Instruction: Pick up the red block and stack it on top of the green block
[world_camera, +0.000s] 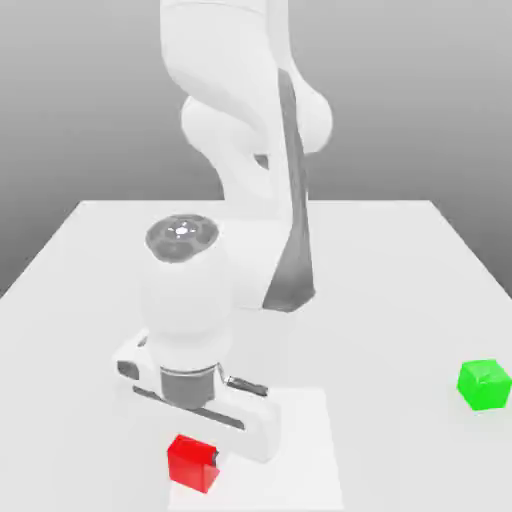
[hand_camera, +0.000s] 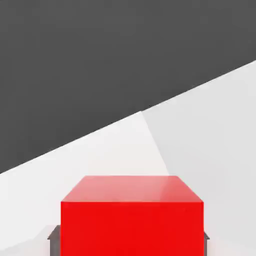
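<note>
Red block (hand_camera: 132, 227) snug between the jaws

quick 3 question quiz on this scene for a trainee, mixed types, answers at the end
1. True or false: the gripper has its two fingers on opposite sides of the glossy red cube.
2. Multiple choice: where is the glossy green cube in the exterior view?
a) under the red cube
b) toward the view's right, apart from the red cube
c) between the fingers
3. Fill in the blank: to finish the task, the red cube must end up on top of the ____ cube.

Key: 1 true; 2 b; 3 green
</note>
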